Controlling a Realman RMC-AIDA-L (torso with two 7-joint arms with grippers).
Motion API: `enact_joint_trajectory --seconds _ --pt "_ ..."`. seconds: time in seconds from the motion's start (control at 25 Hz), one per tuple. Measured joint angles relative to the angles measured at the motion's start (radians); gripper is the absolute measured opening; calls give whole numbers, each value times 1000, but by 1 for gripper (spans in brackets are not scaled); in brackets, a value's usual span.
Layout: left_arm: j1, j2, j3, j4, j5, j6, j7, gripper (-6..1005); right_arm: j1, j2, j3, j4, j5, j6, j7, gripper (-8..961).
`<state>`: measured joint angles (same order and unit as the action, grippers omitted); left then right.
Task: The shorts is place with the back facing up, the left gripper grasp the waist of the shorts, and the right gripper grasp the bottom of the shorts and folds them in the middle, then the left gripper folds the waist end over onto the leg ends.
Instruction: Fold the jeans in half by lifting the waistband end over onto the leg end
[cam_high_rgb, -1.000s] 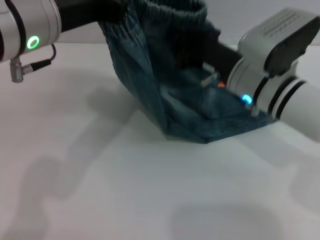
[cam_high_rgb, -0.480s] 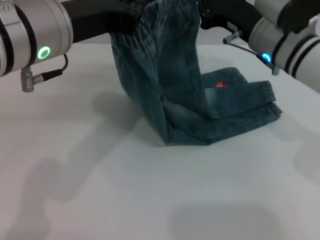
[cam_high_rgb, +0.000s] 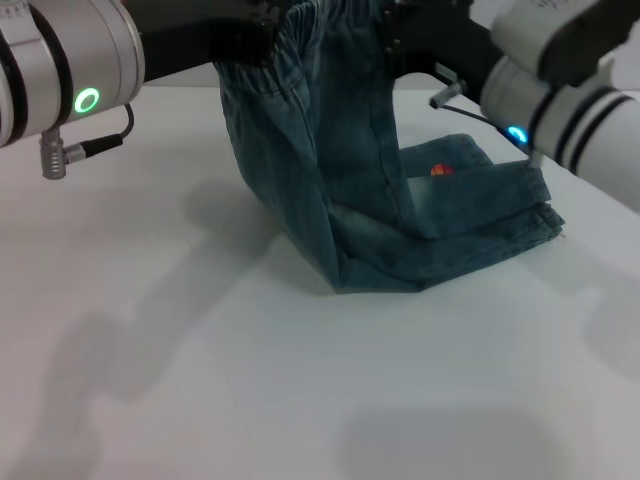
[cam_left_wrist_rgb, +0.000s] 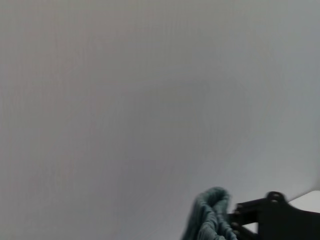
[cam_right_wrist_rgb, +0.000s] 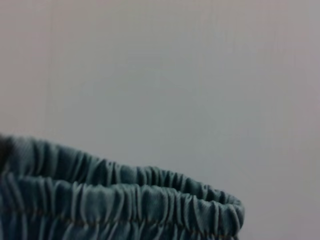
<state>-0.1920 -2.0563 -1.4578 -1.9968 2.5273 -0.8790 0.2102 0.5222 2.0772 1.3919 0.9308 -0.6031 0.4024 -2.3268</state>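
Head view takes in the white table (cam_high_rgb: 250, 400) first, the broadest thing present, with the shorts (cam_high_rgb: 350, 180) on its far half. Their lower part lies flat on the table, already doubled lengthwise, and the leg ends (cam_high_rgb: 535, 215) point toward the robot's right, stacked one hem on the other. A small orange print (cam_high_rgb: 438, 171) shows on the denim just behind those hems. From the fold on the table the upper part of the shorts rises steeply, hanging as a long panel from the waist of the shorts (cam_high_rgb: 320, 20), which is lifted to the top edge of the view, well above the leg ends.

On the left of the shorts, the silver-grey arm with its green light (cam_high_rgb: 88, 101) reaches in, and the left gripper (cam_high_rgb: 255, 35) is pressed together on the waist at its left corner. On the right of the shorts, the white arm with the blue light (cam_high_rgb: 516, 134) comes in above the leg ends, and the right gripper (cam_high_rgb: 400, 30) meets the waist at its other corner; whether its fingers pinch the band I cannot tell.

Right wrist view shows the ruffled waist (cam_right_wrist_rgb: 125, 200) close up against a plain grey background. Left wrist view shows a bunch of the denim (cam_left_wrist_rgb: 210, 215) beside a black gripper part (cam_left_wrist_rgb: 270, 215).
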Motion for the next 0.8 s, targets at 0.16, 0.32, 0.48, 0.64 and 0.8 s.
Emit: enact_joint_trajectory --seconds 0.16,0.32,0.48,0.64,0.8 --pt "-3 0 -7 5 -2 0 1 90 -76 1 -1 58 6 1 -20 0" --pt "0 1 -5 -5 -4 0 1 90 -105 2 -5 54 6 12 -24 0" --pt "-6 1 8 -8 -4 -4 2 90 -92 2 -5 34 7 16 -24 0" --pt "-9 0 3 2 -3 -5 3 90 -151 2 -37 98 9 23 -21 0" --pt "-3 -1 -9 11 -3 -5 3 90 -255 3 -97 179 21 27 -18 0"
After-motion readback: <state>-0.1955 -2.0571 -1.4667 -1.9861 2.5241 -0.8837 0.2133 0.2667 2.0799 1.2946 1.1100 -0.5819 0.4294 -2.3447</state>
